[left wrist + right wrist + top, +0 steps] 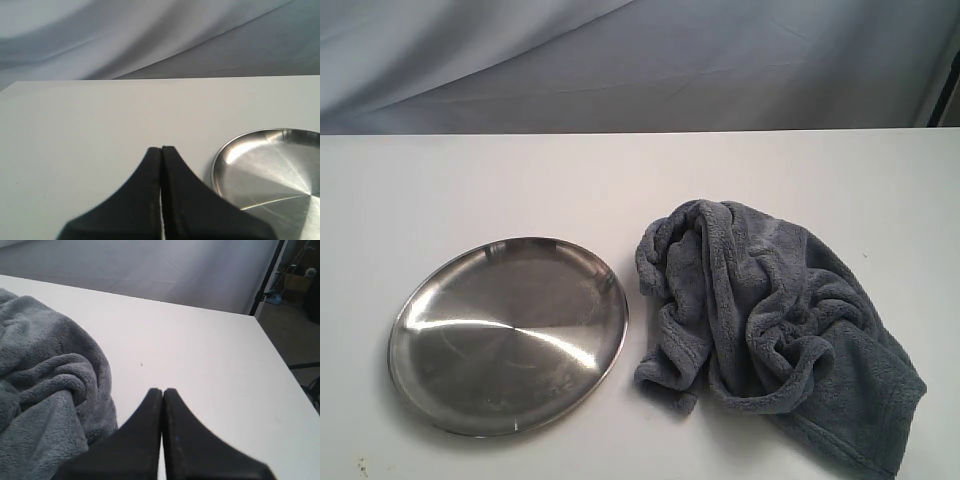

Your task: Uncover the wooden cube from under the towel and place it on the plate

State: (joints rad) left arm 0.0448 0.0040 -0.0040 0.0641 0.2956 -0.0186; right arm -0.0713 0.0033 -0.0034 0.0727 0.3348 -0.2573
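Judged as the very first step: uncovering not yet begun. Found no wooden cube in any view; presumed hidden beneath the towel [770,330], heaped in thick folds at the near right of the table [520,180] and cut off by the near edge of the exterior view. Cannot tell which fold covers it. Noted the plate [510,335] just beside the towel on its left, shiny and carrying nothing.

Next move, as a judgement: open the right jaws, come down on a raised fold, pinch, and peel the cloth sideways away from the plate, so as neither to drag the block along nor to drape the steel. Then look for the cube before attempting any grasp.

Fingers. Noted right gripper [163,391] pressed fully together, holding nothing, touching nothing, poised near the towel's edge with bare table ahead. Noted left gripper [161,150] likewise tip to tip, empty, short of the plate's rim.

Beyond: bare white tabletop, then a draped grey backdrop cloth [620,60].
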